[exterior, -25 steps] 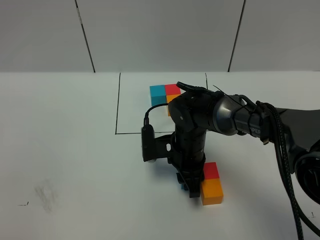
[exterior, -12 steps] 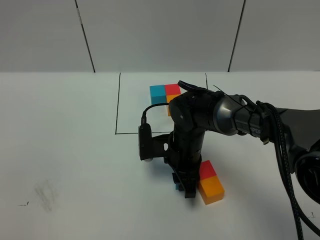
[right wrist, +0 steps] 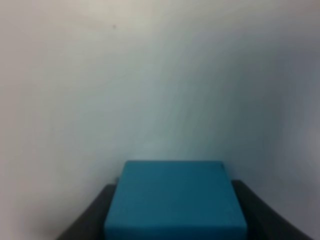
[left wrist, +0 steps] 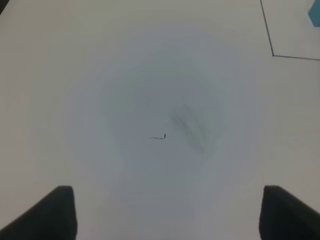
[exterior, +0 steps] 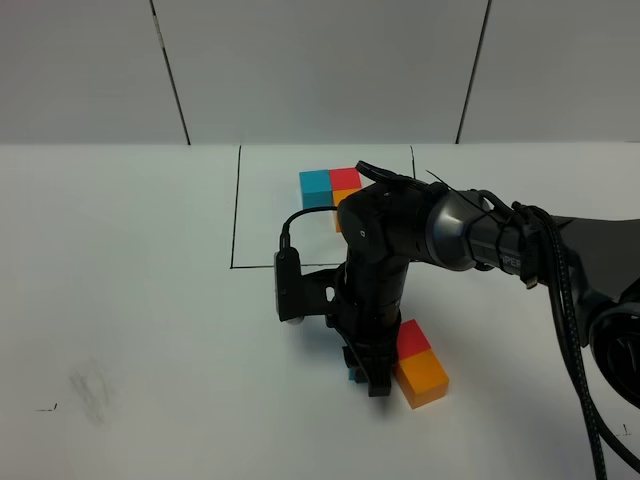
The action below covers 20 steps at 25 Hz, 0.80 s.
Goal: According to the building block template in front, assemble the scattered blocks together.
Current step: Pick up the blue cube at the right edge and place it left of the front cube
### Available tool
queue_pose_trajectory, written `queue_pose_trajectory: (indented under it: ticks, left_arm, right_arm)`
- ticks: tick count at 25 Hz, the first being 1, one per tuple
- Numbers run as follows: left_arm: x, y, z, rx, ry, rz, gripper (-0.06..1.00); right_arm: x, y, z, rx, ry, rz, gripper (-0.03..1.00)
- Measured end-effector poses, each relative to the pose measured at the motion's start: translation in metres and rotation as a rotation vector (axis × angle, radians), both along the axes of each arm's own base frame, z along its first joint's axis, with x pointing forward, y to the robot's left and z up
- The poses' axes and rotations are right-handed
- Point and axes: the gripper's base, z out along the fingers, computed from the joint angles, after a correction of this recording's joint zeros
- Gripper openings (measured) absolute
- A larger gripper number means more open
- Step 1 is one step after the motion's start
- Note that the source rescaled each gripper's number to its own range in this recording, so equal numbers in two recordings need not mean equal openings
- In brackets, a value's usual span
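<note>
Right end effector [exterior: 372,382] points down at the desk [exterior: 130,300] near the front, its two dark fingers [right wrist: 87,220] pressed against either side of a light blue block [right wrist: 175,197], so it is gripping that cube. The right wrist view shows the block's flat, matte top face, plain and square, filling the space between the fingers. From the high camera only a sliver of this blue block [exterior: 352,374] peeks out beside the arm's wrist.

Just to the right of the end effector sit one red block [exterior: 413,339] and one orange block [exterior: 422,377], touching each other, the red one farther back. Both are plain matte cubes, turned slightly askew to the desk edge. That makes three loose cubes in all: one blue, one red, one orange.

Farther back, partly hidden by the right arm [exterior: 470,240], lies the building block template [exterior: 330,185]: one blue, one red and one orange cube joined together, inside a thin black drawn rectangle [exterior: 236,215] on the white desk.

Left end effector [left wrist: 165,212] shows only as two dark fingertips [left wrist: 57,212] set wide apart over bare desk, holding nothing. A faint grey smudge [left wrist: 187,127] marks the surface below it.
</note>
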Motion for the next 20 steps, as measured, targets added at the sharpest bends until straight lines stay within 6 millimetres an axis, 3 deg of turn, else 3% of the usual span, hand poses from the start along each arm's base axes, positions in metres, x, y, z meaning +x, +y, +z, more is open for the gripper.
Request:
queue_pose_trajectory:
  ticks: [20]
  left_arm:
    - [0.000, 0.000, 0.000, 0.000, 0.000, 0.000, 0.65]
  right_arm:
    - [-0.004, -0.012, 0.000, -0.129, 0.040, 0.084, 0.00]
